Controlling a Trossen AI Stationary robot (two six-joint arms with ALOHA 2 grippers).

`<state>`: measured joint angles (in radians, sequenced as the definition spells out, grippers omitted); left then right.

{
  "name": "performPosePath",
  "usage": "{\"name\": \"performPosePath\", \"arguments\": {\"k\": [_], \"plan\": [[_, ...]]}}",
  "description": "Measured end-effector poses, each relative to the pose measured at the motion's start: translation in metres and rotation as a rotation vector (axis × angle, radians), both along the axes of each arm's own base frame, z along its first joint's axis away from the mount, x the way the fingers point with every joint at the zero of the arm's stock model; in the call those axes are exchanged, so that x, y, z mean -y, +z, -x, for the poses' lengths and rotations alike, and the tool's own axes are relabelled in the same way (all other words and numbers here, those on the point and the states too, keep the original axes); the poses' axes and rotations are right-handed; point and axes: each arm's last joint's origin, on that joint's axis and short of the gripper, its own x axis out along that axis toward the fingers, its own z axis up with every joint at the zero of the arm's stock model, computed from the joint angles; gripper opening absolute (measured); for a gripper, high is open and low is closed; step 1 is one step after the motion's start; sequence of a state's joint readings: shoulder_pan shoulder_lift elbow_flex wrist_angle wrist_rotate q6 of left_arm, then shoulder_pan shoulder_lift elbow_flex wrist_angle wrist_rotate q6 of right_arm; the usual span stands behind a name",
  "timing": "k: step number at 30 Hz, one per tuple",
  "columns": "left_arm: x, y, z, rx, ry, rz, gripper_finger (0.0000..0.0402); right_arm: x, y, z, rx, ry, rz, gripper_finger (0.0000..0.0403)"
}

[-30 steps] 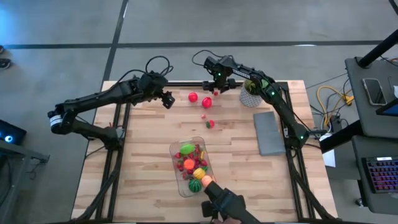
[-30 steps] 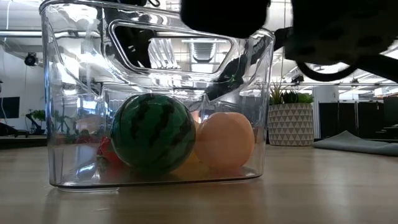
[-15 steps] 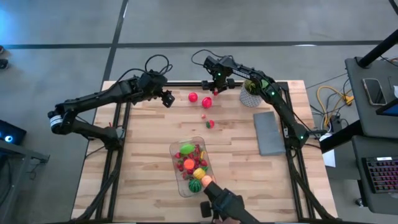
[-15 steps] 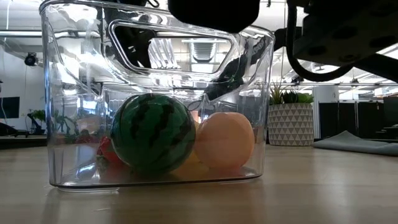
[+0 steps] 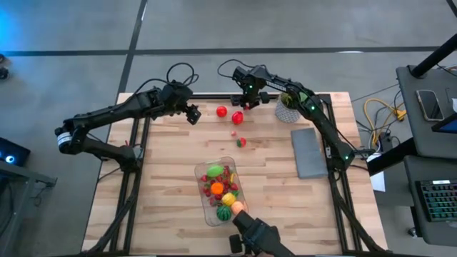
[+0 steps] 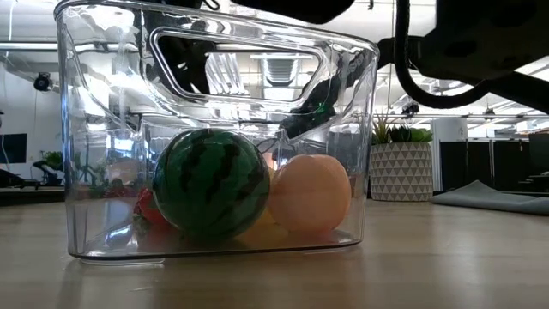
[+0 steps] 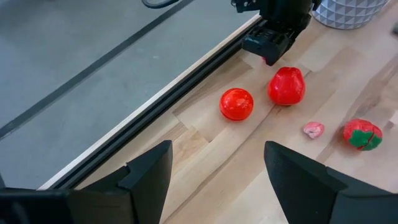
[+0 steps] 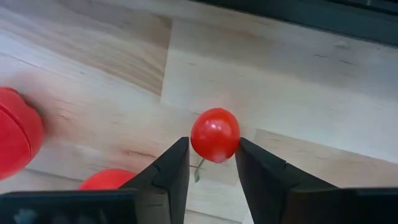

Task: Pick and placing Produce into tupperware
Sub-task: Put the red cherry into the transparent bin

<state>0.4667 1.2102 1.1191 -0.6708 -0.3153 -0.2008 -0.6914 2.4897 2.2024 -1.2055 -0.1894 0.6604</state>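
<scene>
We see the right gripper [image 8: 213, 149] closed on a small red cherry [image 8: 214, 135], its two fingers pressing the cherry's sides just above the table [image 5: 164, 185]. Just beside it lie a red pepper [image 7: 286, 86] and a red tomato [image 7: 236, 104]. The tupperware [image 5: 206, 214], already part-filled with produce, sits well apart from it. The left gripper [image 7: 214, 168] waits nearby, jaws apart and empty.
</scene>
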Motion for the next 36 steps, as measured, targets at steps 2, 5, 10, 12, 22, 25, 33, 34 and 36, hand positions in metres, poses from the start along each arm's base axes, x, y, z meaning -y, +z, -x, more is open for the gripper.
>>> {"name": "performPosePath", "arguments": {"k": [2,5,10,12,22,25,33,34,36], "plan": [[0.0,0.0,0.0,0.0,0.0,0.0,0.0239,0.0,0.0,0.0,0.0,0.006,0.004,0.0112],[0.0,0.0,0.0,0.0,0.0,0.0,0.0239,0.0,0.0,0.0,0.001,0.01,0.011,0.0095],[0.0,-0.001,0.0,-0.002,0.0,0.002,0.0239,0.001,0.001,0.0,-0.022,0.028,0.047,0.0076],[0.0,-0.002,0.0,-0.005,0.0,0.004,0.0239,0.0,0.001,-0.001,-0.023,0.037,0.052,0.0071],[0.0,-0.005,0.001,-0.012,-0.001,0.008,0.0239,-0.007,0.023,-0.001,-0.022,0.085,0.118,0.0052],[0.0,-0.005,0.0,-0.009,0.0,0.007,0.0239,-0.006,0.023,0.001,-0.056,0.087,0.132,0.0054],[0.0,-0.004,0.0,-0.008,-0.002,0.005,0.0239,-0.003,0.024,-0.001,-0.028,0.109,0.173,0.0131],[0.0,-0.004,0.0,-0.009,-0.004,0.004,0.0239,-0.003,0.024,-0.001,-0.028,0.11,0.173,0.0146],[0.0,-0.004,0.0,-0.013,-0.01,-0.002,0.0239,-0.004,0.024,-0.001,-0.032,0.123,0.169,0.0175]]}}
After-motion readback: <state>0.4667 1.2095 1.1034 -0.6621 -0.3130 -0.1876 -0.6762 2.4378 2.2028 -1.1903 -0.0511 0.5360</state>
